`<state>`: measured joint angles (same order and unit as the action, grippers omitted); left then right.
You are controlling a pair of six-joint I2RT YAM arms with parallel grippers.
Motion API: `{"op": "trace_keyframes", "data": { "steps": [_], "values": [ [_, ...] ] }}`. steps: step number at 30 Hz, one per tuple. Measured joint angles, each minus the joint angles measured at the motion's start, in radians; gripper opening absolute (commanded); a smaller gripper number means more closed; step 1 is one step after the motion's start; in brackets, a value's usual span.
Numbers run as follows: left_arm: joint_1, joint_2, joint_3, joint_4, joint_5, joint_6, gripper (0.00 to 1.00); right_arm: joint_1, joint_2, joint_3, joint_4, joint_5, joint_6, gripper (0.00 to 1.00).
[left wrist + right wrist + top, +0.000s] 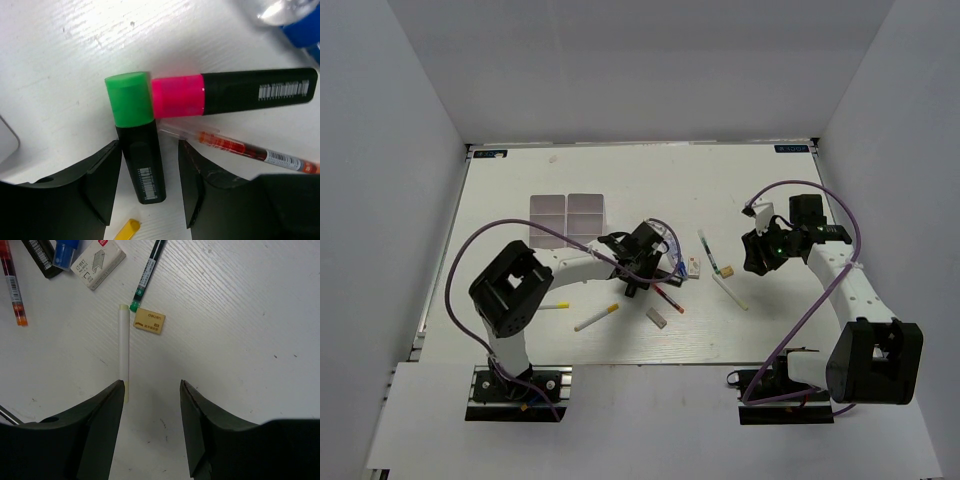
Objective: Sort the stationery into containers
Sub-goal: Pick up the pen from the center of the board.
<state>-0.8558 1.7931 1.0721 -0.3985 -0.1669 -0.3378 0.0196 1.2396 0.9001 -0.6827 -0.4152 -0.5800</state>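
Observation:
My left gripper [149,152] is open, low over the table, its jaws on either side of a green-capped black highlighter [136,142] with a gap on each side. A pink-capped black highlighter [235,94] lies with its cap against the green cap's side, and a red pen [240,148] lies just beyond my right finger. The white organizer [568,218] stands at the back left. My right gripper [151,390] is open and empty above bare table, next to a thin white pen [123,352]. A beige eraser [149,321] and a green pen [148,272] lie beyond it.
A white staple box [97,262] and a blue-capped tube [65,252] lie in the middle. A white/yellow pen [596,317], another like it and a small grey eraser [658,318] lie near the front. The organizer's corner [7,145] shows at left.

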Motion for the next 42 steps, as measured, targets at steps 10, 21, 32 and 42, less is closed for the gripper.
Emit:
{"op": "trace_keyframes", "data": {
  "steps": [10, 21, 32, 42],
  "values": [
    [0.004, 0.068, 0.101, -0.076, 0.007, -0.011, 0.51, 0.000, -0.019, -0.010, 0.001, 0.000, 0.000, 0.54],
    [0.010, 0.164, 0.260, -0.265, 0.048, -0.043, 0.38, 0.000, -0.021, -0.016, 0.001, -0.010, 0.000, 0.54],
    [0.010, 0.159, 0.279, -0.311, 0.078, -0.056, 0.05, 0.000, -0.035, -0.034, 0.000, -0.014, 0.002, 0.54],
    [0.065, -0.198, 0.193, -0.111, 0.024, -0.039, 0.00, 0.000, -0.037, -0.035, -0.003, -0.060, -0.015, 0.19]
  ]
}}
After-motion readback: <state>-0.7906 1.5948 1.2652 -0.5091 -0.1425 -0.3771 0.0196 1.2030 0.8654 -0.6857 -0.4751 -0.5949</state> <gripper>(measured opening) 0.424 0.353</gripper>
